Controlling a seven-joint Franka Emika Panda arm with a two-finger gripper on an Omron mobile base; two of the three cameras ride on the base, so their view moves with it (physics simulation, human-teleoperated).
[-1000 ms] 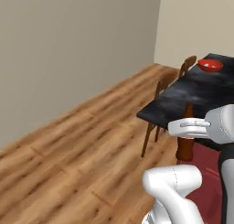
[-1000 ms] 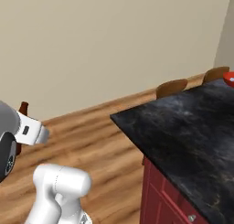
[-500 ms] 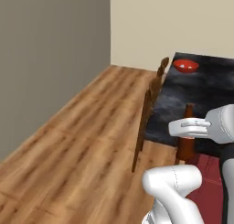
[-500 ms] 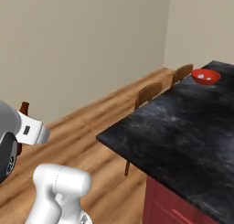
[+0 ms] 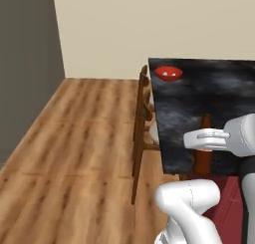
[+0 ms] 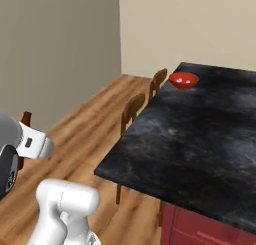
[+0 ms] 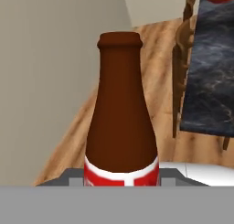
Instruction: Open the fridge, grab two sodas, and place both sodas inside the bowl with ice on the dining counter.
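My gripper [image 5: 205, 139] is shut on the dark brown soda bottle [image 5: 203, 161] with a red label, and holds it upright by its middle. In the hand view the bottle [image 7: 121, 127] stands close in front, neck up. Its top [image 6: 25, 117] pokes up behind my hand in the right base view. The red bowl with ice [image 5: 168, 72] sits at the far left corner of the black marbled dining counter [image 5: 219, 96], well beyond the bottle. The bowl [image 6: 184, 79] holds a few white cubes. The fridge and the red can are out of view.
Two wooden chairs [image 5: 143, 113] stand along the counter's left edge, also seen as chairs [image 6: 133, 107] in the right base view. Wood floor [image 5: 74, 153] spreads to the left, bounded by beige walls [image 5: 139, 29]. The counter's dark red base [image 6: 200, 229] is below its near edge.
The whole scene has swung as the base moved: the counter and bowl now lie more squarely ahead and closer. The bottle stays held in my gripper as before.
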